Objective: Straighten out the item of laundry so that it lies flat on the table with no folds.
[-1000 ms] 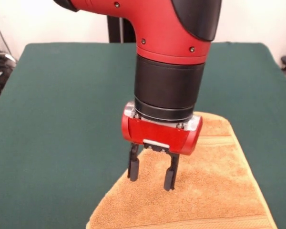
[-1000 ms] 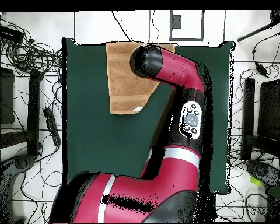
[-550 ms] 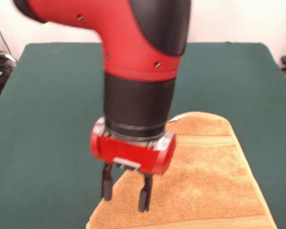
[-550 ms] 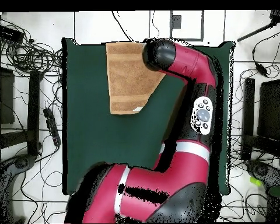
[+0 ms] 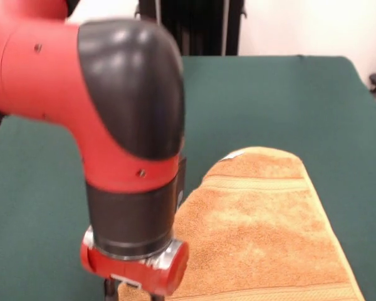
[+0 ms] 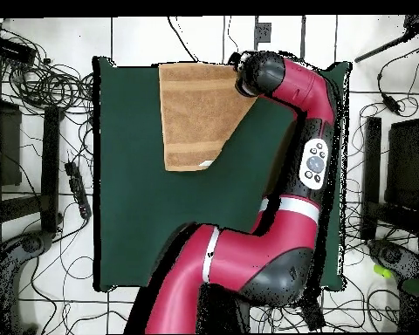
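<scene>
Our gripper (image 5: 133,295) hangs just beside the towel (image 5: 263,232) at its folded diagonal edge; its jaws are open.

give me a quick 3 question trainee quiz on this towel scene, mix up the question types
1. True or false: the towel lies fully flat, with no fold.
2. Multiple choice: in the front view the gripper is at the towel's A) lower left edge B) top right corner C) middle.
3. Fill in: the table is covered in dark ____ cloth.

Key: 1 false, one side is folded over on a slant. 2 A. 3 green.
</scene>
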Action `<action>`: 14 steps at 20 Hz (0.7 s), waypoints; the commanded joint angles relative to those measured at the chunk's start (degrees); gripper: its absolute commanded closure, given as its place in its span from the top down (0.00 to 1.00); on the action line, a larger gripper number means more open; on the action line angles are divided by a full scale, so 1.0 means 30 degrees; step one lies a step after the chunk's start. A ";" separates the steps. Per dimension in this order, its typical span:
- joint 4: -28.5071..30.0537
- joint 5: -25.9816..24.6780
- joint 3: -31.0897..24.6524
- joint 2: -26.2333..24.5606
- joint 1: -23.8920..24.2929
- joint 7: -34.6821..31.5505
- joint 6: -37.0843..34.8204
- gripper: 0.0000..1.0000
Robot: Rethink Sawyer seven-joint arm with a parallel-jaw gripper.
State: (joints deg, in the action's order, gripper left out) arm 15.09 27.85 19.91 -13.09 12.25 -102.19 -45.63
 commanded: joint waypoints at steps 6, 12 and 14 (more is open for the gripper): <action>-0.5849 1.6539 1.8005 -0.7984 0.3745 -0.0837 0.1513 1.00; -0.6404 2.7865 2.8340 -0.9486 0.6286 0.1664 0.5745 1.00; -0.6455 3.0596 3.0705 -0.9573 0.6719 0.2040 0.6386 1.00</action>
State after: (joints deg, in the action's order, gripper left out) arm -2.33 99.49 80.30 -33.52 30.19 -102.20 -34.49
